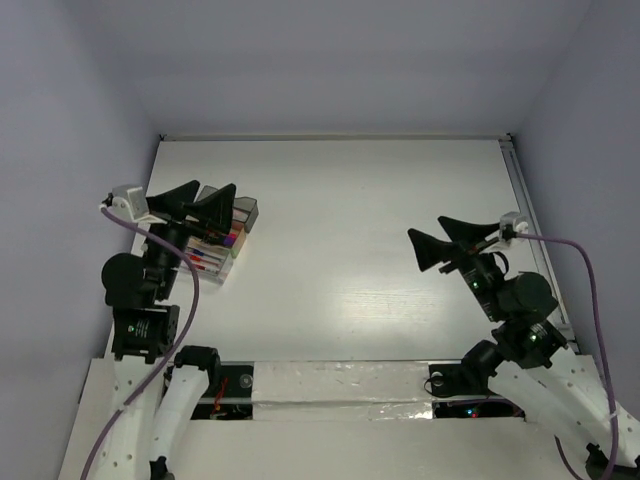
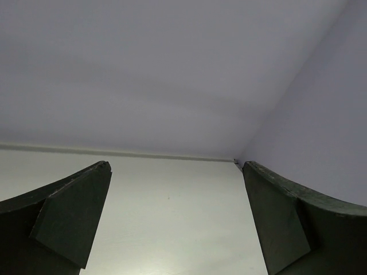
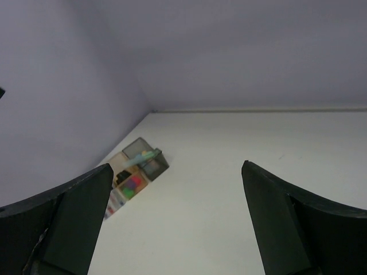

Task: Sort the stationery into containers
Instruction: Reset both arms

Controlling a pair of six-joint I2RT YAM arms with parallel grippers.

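Note:
The containers (image 1: 243, 213) stand at the table's left side: a dark grey box, a tan part and a clear tray joined together. In the right wrist view the containers (image 3: 150, 164) show a pale-blue and green highlighter (image 3: 139, 158) leaning out of the grey box, pink and green bits (image 3: 132, 184) in the tan part, and red and blue pens (image 3: 114, 204) in the clear tray. My left gripper (image 1: 216, 187) hangs open over them, partly hiding them; its own view shows the left gripper (image 2: 176, 166) with only bare table beyond. My right gripper (image 1: 424, 226) (image 3: 175, 166) is open and holds nothing, far to the right.
Lilac walls close in the white table (image 1: 340, 200) on three sides. A metal rail (image 1: 521, 195) runs along the right edge. A taped strip (image 1: 340, 385) lies by the arm bases. Purple cables (image 1: 190, 290) loop from both wrists.

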